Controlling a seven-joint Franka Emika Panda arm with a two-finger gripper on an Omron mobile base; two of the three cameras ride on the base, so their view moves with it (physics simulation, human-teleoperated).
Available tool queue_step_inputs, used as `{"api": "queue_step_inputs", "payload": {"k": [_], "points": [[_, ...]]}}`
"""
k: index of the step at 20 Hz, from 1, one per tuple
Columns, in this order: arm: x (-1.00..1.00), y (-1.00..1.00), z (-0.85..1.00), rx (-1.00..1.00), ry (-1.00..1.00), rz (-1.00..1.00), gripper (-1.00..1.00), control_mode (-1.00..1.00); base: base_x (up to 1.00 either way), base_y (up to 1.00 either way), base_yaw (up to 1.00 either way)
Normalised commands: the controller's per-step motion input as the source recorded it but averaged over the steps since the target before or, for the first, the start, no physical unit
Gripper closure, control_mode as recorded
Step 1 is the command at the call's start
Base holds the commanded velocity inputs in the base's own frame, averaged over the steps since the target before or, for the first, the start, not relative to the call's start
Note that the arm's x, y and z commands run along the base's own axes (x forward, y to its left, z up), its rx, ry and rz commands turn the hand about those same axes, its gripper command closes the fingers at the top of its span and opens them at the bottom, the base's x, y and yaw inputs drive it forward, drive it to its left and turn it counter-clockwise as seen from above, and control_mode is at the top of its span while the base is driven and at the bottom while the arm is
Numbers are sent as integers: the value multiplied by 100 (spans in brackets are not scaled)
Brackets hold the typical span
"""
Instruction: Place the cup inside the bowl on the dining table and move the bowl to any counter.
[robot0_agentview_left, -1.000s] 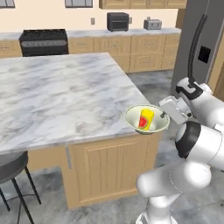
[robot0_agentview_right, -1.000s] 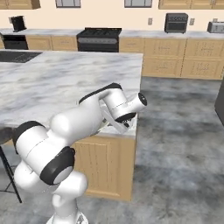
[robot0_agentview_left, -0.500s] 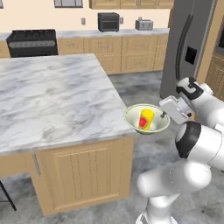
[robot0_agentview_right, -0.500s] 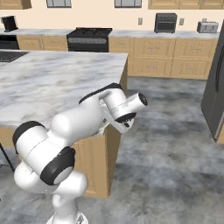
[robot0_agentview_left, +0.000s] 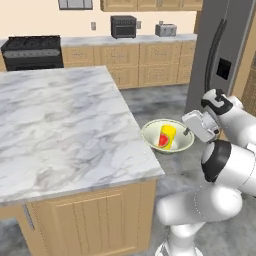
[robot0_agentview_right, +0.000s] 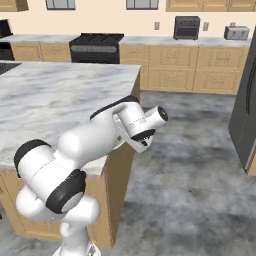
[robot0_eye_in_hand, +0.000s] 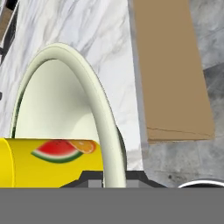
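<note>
Tool (robot0_agentview_left: 189, 131) clenched on bowl (robot0_agentview_left: 167, 136) rim. Cup (robot0_agentview_left: 166, 137) lying inside. Held off desk (robot0_agentview_left: 65, 125) corner, above floor.

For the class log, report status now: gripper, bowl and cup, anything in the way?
Gripper shut on bowl rim. Cup lying inside bowl, held off the dining table corner. Nothing seen in the way.

The left base view looks forward and down from behind the arm, over the desk (robot0_agentview_left: 65, 125) corner. The right base view faces the same desk corner from the other side. The hand view sits close against the bowl (robot0_eye_in_hand: 98, 105) rim, above that desk edge.
</note>
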Motion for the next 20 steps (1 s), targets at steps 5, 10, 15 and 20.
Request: {"api": "queue_step_inputs", "payload": {"k": [5, 10, 15, 20], "points": [[0, 0, 0, 0, 0, 0, 100, 100, 62, -62, 0], [0, 0, 0, 0, 0, 0, 100, 100, 53, -98, 1], [0, 0, 0, 0, 0, 0, 100, 100, 50, -80, 0], [0, 0, 0, 0, 0, 0, 100, 100, 72, -35, 0]]}}
